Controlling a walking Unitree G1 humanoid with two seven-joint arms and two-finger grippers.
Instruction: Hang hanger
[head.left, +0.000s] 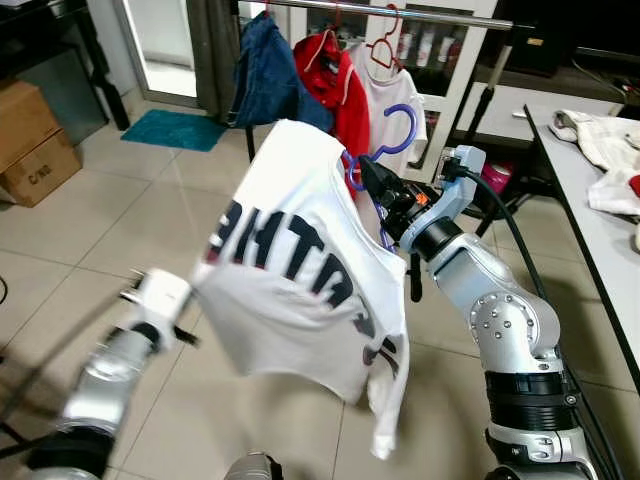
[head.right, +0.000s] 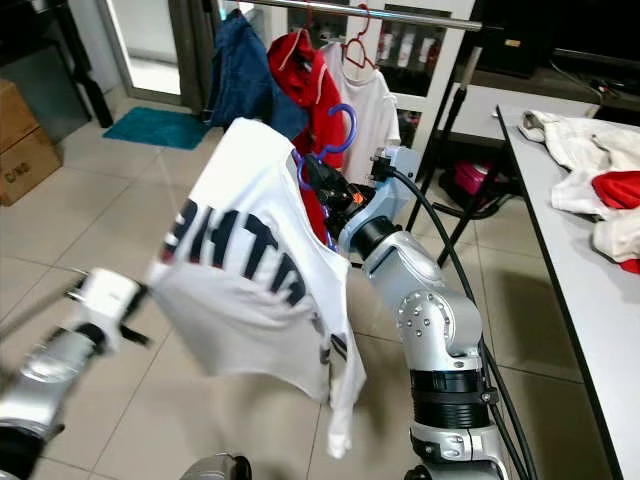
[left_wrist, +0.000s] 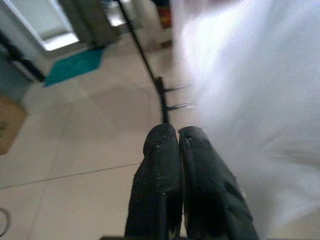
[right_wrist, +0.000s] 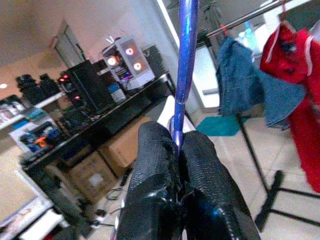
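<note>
A purple hanger (head.left: 395, 135) carries a white T-shirt (head.left: 300, 270) with dark lettering, held up in front of me. My right gripper (head.left: 368, 178) is shut on the hanger's neck, the blue-purple hanger (right_wrist: 184, 65) rising between its black fingers (right_wrist: 155, 185). The hook sits below and short of the silver clothes rail (head.left: 400, 12). My left gripper (left_wrist: 177, 137) is shut with nothing in it beside the white T-shirt (left_wrist: 250, 100); its arm (head.left: 150, 310) is low on the left.
On the rail hang a blue denim garment (head.left: 270, 75), a red jacket (head.left: 335, 85) and a white shirt (head.left: 395, 95) on a red hanger. A table (head.left: 585, 215) with heaped clothes (head.left: 610, 150) runs along the right. Cardboard boxes (head.left: 30, 140) stand at far left, a teal mat (head.left: 180, 128) behind.
</note>
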